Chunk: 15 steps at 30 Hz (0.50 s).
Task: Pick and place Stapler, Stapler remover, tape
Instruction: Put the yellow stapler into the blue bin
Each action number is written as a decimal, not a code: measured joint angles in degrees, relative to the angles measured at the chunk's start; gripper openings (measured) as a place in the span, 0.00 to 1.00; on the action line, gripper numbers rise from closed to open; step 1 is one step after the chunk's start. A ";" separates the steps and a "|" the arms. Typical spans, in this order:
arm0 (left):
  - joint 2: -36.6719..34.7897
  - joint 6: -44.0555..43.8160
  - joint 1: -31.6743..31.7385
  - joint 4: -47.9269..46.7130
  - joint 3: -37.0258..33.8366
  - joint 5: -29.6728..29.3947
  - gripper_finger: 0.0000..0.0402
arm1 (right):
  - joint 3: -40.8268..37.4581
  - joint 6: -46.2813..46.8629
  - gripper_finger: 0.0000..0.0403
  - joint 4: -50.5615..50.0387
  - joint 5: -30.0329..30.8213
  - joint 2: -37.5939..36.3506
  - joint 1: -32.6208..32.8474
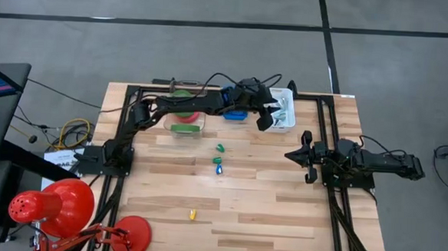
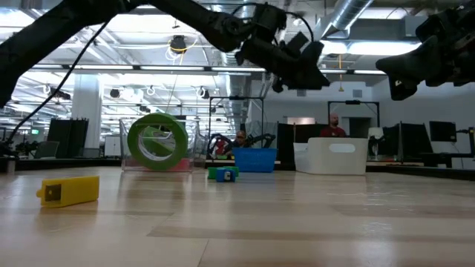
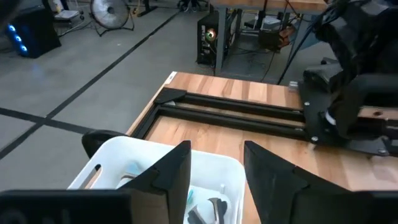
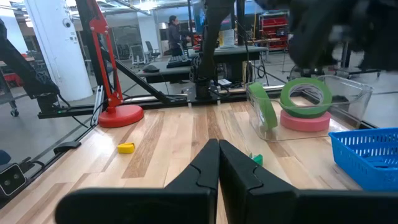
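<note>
My left gripper (image 3: pixel 217 168) hangs open above the white bin (image 3: pixel 124 158) at the table's far right, with nothing between its fingers. In the bin lie a dark silver piece (image 3: pixel 208 211) and other small pieces. A clear box (image 1: pixel 184 116) at the far middle holds the tape: one green roll (image 4: pixel 264 102) on edge, and another green roll (image 4: pixel 305 93) lying flat on a red-pink one (image 4: pixel 305 121). Small green and blue items (image 1: pixel 219 160) lie mid-table and a yellow one (image 1: pixel 192 214) lies nearer. Which is the stapler or the stapler remover, I cannot tell. My right gripper (image 4: pixel 217 162) waits shut at the right.
A blue basket (image 1: pixel 236 115) stands between the clear box and the white bin. Black frame rails (image 1: pixel 327 138) run along the table's sides. A red desk lamp (image 1: pixel 58 209) sits at the near left corner. People show in the room beyond the table.
</note>
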 joint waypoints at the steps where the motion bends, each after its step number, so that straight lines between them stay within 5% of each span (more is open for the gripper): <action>1: -0.71 0.04 -0.08 -0.94 0.00 0.00 0.35 | 0.00 0.00 0.00 0.00 -0.02 0.01 0.00; 15: -11.44 6.27 -4.78 -16.27 -1.00 0.17 0.50 | 0.00 0.00 0.00 0.00 0.00 0.00 0.00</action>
